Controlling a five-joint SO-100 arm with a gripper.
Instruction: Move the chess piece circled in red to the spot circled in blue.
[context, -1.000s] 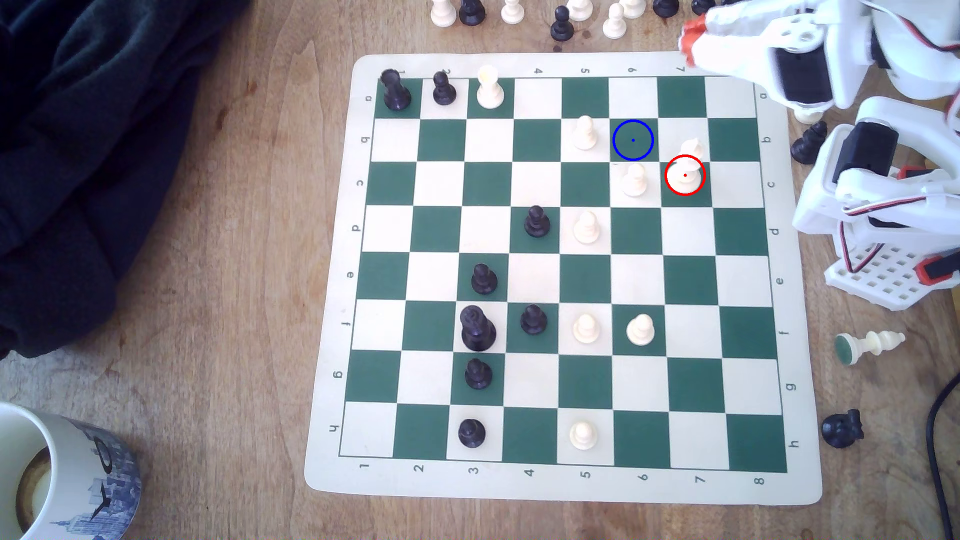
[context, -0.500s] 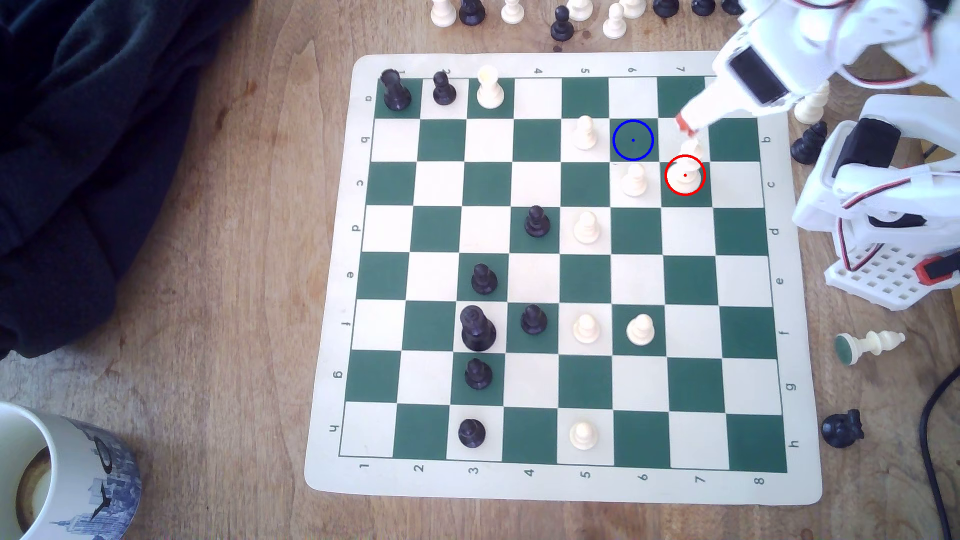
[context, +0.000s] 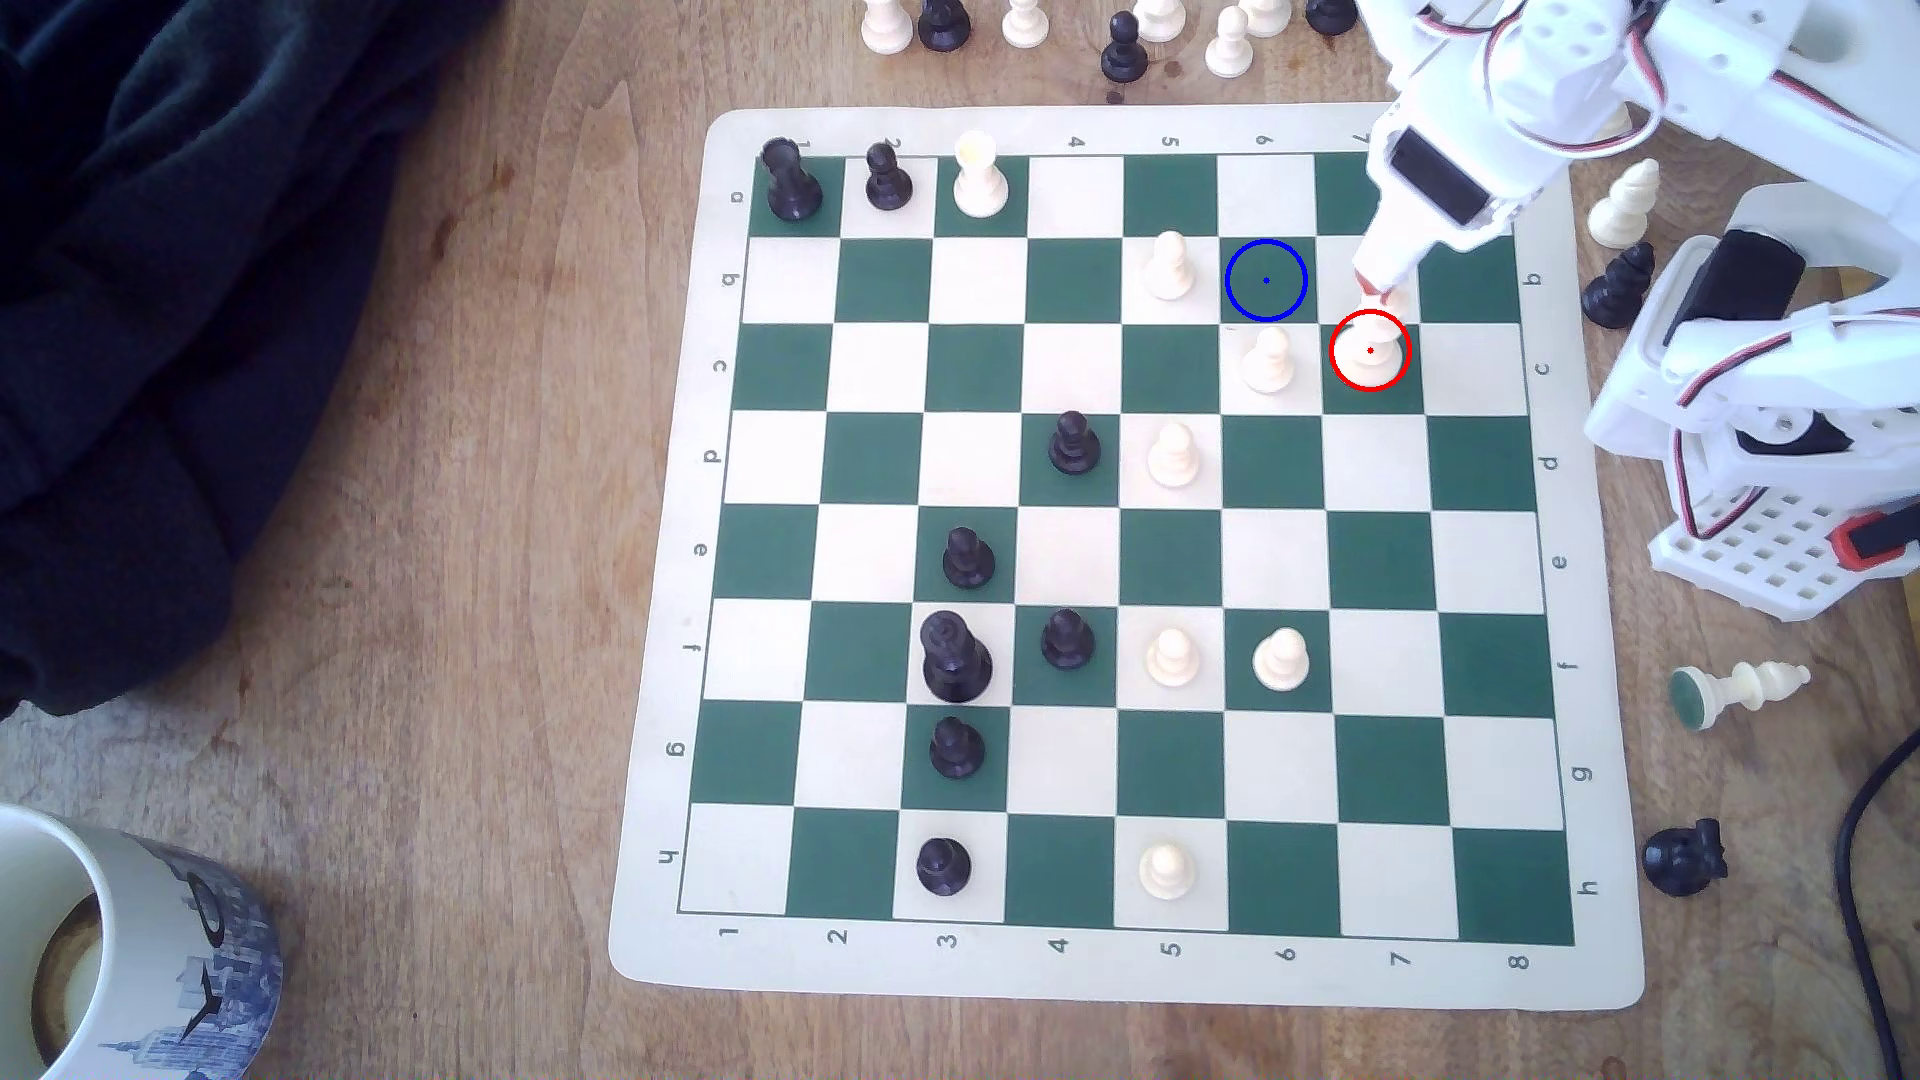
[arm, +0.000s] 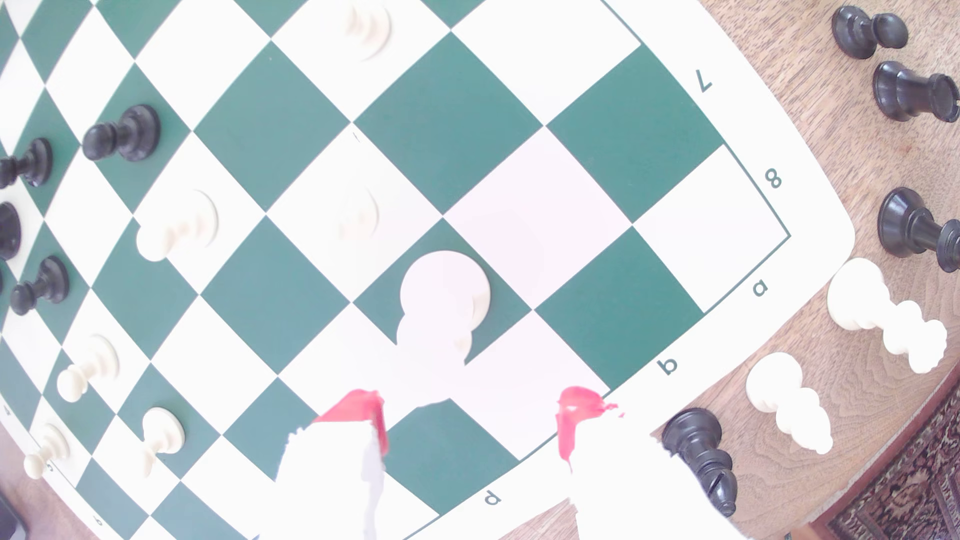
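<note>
Claw (context: 1377, 286) lowered over chess piece (context: 1369, 353), jaws parted, green-checked mat (context: 665, 623), wooden tabletop (context: 468, 519)

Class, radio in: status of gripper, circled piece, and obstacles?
Gripper open above chess piece. Piece upright, ungrasped. Spot free; pawn beside the path.

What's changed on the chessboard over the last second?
The gripper swung in from the board's far corner and came down over the red-circled chess piece, jaws open around its top, not yet gripping. The piece, the blue-ringed square and the other pieces haven't moved.
</note>
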